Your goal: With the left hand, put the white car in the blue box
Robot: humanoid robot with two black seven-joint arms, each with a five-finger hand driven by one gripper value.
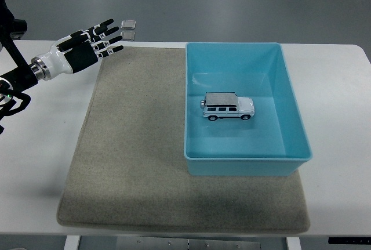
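1. Head view, left hand point(87, 46): you have it at the far left, above the far left corner of the mat, fingers point(107, 30) spread and extended toward the right, holding nothing. The black and white forearm runs back from it to the picture's left edge.
2. Head view, white car point(228, 106): you will find it well to the right of the hand and nearer the surface's front edge, standing on its wheels on the floor of the blue box, roughly in the middle, side on, grey roof up. It is apart from every wall of the box.
3. Head view, blue box point(293, 105): an open rectangular bin, light blue, well to the right of the hand. It sits on the right part of the mat, its far wall close to the mat's far edge.
4. Head view, mat point(136, 145): a grey-beige felt rectangle lying flat on the surface, reaching from under the hand's fingertips toward the near edge and under the box.
5. Head view, surface point(40, 140): white, bare on both sides of the mat.
6. Head view, two small grey squares point(128, 28): just beyond the fingertips, at the surface's far edge; you cannot tell what they are.
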